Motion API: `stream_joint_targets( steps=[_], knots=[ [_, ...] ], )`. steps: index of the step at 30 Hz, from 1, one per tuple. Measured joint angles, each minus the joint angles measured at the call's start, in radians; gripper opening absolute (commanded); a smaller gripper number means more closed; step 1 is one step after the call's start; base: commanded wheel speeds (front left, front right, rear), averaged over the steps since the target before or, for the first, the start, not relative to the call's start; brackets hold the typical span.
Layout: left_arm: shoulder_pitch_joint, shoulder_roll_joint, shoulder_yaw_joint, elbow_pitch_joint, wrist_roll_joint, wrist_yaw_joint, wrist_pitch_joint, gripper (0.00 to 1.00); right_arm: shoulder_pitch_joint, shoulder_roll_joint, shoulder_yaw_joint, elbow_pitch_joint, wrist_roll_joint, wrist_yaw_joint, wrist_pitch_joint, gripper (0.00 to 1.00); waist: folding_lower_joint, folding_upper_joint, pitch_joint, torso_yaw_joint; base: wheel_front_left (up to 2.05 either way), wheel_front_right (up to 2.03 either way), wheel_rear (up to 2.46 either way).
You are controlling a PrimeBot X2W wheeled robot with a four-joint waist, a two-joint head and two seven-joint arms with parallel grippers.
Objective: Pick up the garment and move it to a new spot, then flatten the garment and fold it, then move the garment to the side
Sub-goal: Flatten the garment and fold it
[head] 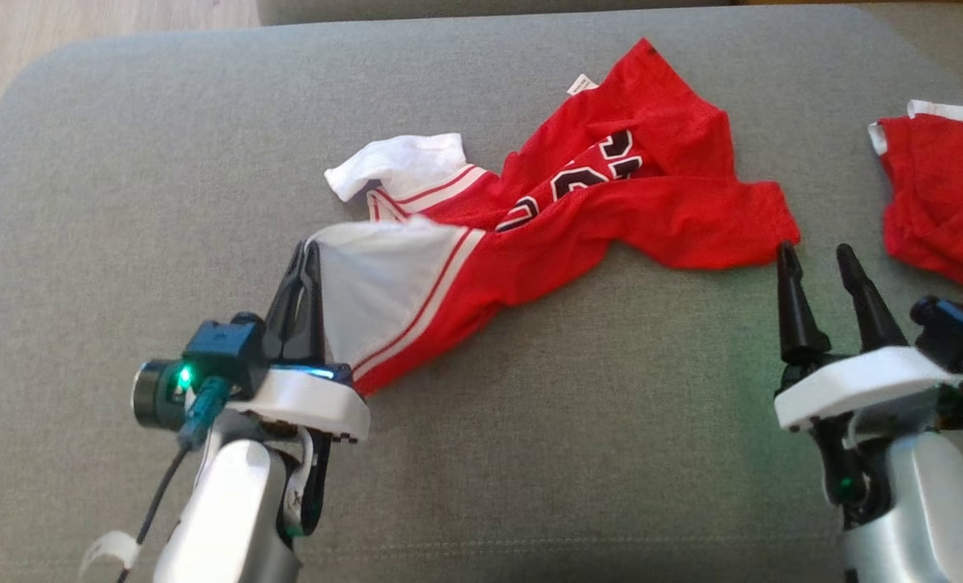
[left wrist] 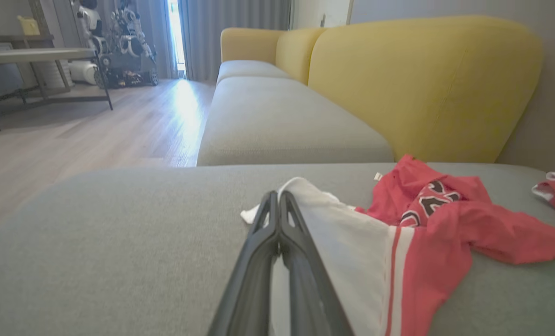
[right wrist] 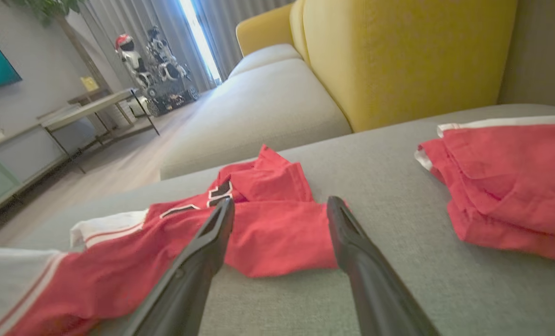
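Looks down from the head onto a wide grey sofa cushion [head: 165, 162]. Shows the garment [head: 659, 219], a red jersey with white sleeves, red-striped trim and black-and-white numerals. Lies crumpled across the middle of the cushion, slanting from upper right to lower left.

At lower left, shows the left gripper [head: 311, 253] with its two dark fingers pressed together, clamped on the edge of the nearer white sleeve. Leaves that sleeve stretched into a taut sheet running down from the fingertips. From the left wrist, confirms the same pinch: fingers closed side by side, white cloth caught against them.

At lower right, shows the right gripper [head: 815, 251] with fingers spread apart and grasping nothing, tips just beside the garment's right-hand red corner. Cannot tell whether the tips touch the cloth.

At the right edge, shows a second red garment [head: 943, 202] with white trim, lying apart from the first.

Beyond the cushion, from the left wrist, takes in a yellow backrest [left wrist: 422, 84], a wooden floor [left wrist: 118, 126] and a table [left wrist: 34, 55].
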Motion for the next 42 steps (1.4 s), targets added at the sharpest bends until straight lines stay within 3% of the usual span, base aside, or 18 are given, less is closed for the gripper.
stream_joint_targets(
  steps=[6, 16, 28, 42],
  knots=[
    [0.019, 0.000, -0.012, -0.053, 0.006, -0.020, 0.000, 0.00, -0.136, -0.002, -0.098, 0.112, 0.000, 0.000, 0.104, 1.00, 0.0000, 0.0000, 0.021, 0.012, 0.00, 0.00, 0.00],
    [0.012, 0.000, -0.059, -0.066, 0.006, -0.027, 0.000, 0.00, -0.377, -0.151, -0.109, 0.410, -0.020, 0.000, 0.211, 1.00, 0.0000, 0.0000, 0.095, 0.043, 0.00, 0.00, 0.00],
    [-0.044, -0.001, -0.077, -0.079, -0.001, -0.027, 0.000, 0.00, -0.504, -0.215, -0.014, 0.596, 0.003, 0.000, 0.171, 1.00, 0.0001, 0.0000, 0.174, 0.071, 0.00, 0.00, 0.00],
    [-0.045, -0.001, -0.080, -0.078, -0.001, -0.026, 0.000, 0.00, -0.554, -0.234, 0.089, 0.700, 0.077, 0.000, 0.129, 1.00, 0.0001, 0.0000, 0.186, 0.079, 0.00, 0.00, 0.00]
  ],
)
